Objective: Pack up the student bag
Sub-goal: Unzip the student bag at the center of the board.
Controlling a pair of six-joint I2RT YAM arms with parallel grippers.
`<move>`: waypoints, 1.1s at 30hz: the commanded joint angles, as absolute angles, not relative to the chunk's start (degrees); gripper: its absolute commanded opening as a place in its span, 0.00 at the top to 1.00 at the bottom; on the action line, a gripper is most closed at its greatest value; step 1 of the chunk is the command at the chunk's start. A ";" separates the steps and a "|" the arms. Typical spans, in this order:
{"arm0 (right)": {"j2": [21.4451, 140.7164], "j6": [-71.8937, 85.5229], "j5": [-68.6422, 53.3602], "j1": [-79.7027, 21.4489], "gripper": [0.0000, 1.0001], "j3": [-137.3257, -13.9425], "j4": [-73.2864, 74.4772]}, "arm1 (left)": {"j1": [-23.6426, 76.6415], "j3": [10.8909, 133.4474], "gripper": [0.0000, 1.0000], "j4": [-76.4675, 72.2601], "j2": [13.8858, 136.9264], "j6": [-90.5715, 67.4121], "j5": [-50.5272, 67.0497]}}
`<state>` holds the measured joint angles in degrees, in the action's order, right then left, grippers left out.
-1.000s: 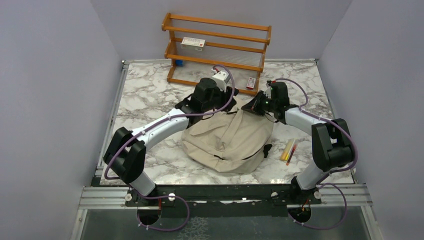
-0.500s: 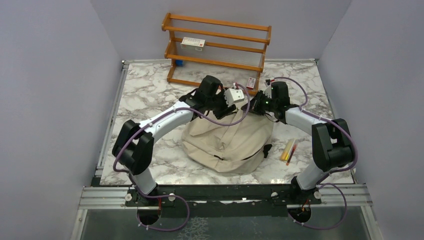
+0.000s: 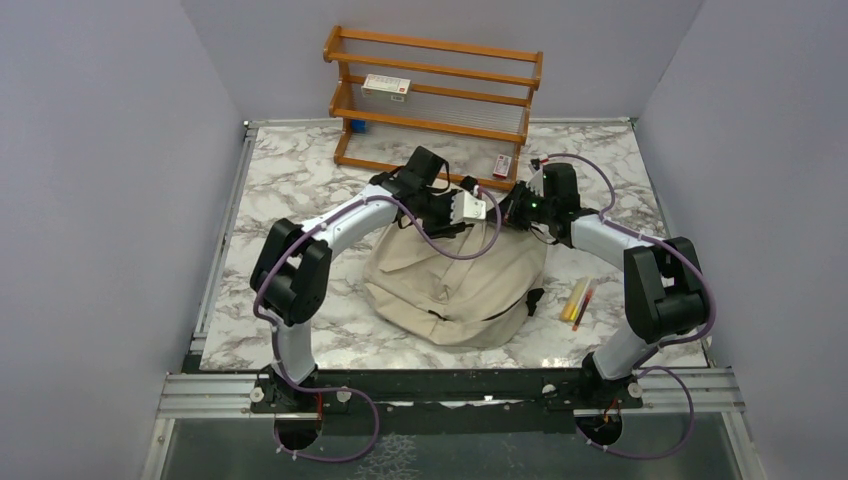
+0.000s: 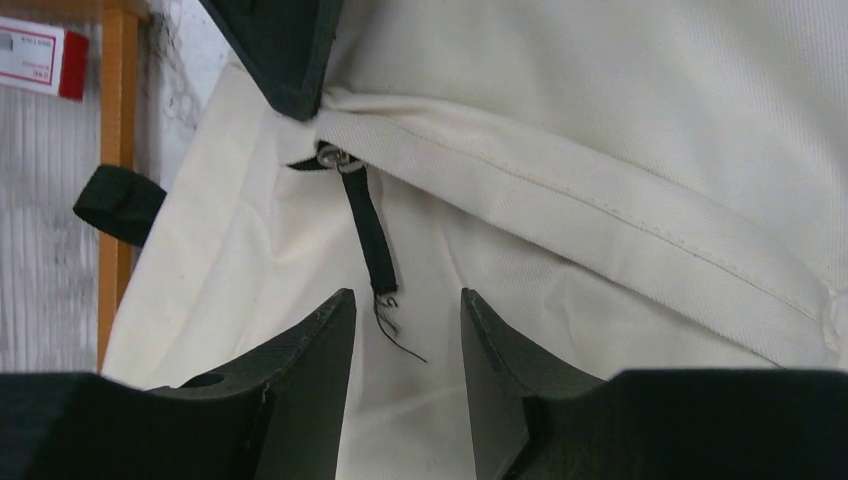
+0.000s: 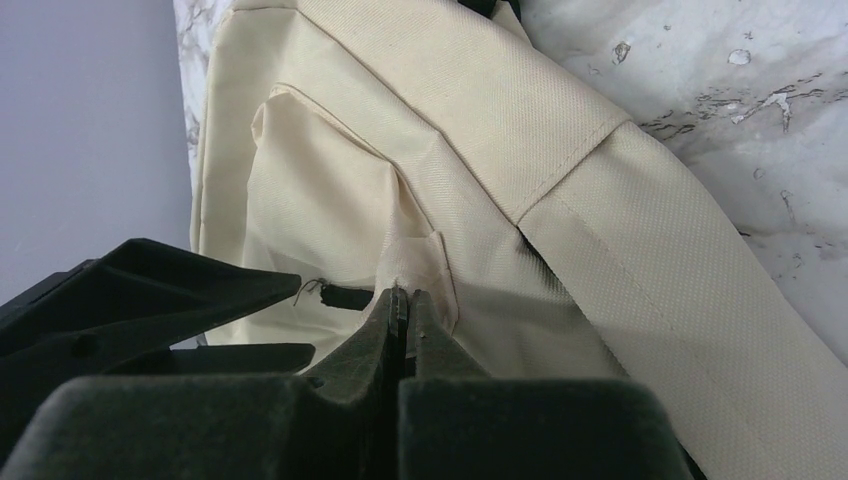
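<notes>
Left wrist: cream student bag (image 4: 650, 100) (black zip pull (image 4: 372, 230), perhaps frayed)

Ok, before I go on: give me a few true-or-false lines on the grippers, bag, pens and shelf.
1. The right gripper is shut on a fold of the bag. True.
2. The left gripper is clamped on the zipper pull. False: its jaws stand apart and the pull hangs just ahead of them, not gripped.
3. The pens are inside the bag. False: they lie on the table, right of the bag.
4. A red-and-white box sits on the shelf. True.
</notes>
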<state>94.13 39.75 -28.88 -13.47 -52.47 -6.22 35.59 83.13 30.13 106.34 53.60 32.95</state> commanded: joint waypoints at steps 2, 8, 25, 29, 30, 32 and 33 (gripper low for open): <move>92.56 38.23 -30.98 -13.18 0.99 -53.82 -5.01 | 35.60 88.55 0.56 31.65 109.59 56.07 38.91; 92.26 37.54 -31.17 -13.23 0.99 -54.26 -4.33 | 35.60 91.20 0.56 31.77 112.77 54.96 38.83; 92.73 37.28 -31.60 -13.18 0.99 -54.56 -4.19 | 36.78 94.88 0.70 34.10 118.72 53.65 39.76; 92.77 37.31 -30.86 -13.18 0.99 -54.27 -4.01 | 36.81 96.25 0.89 34.10 119.14 52.05 39.02; 92.79 37.27 -30.62 -13.18 0.99 -54.22 -3.91 | 36.82 96.38 0.94 34.10 119.09 51.82 38.98; 92.47 37.45 -29.59 -13.18 1.00 -54.03 -3.72 | 36.82 96.65 1.00 34.13 118.88 50.85 38.57; 92.23 37.76 -28.62 -13.18 1.00 -53.88 -3.42 | 36.83 96.80 1.00 34.14 118.62 50.10 38.26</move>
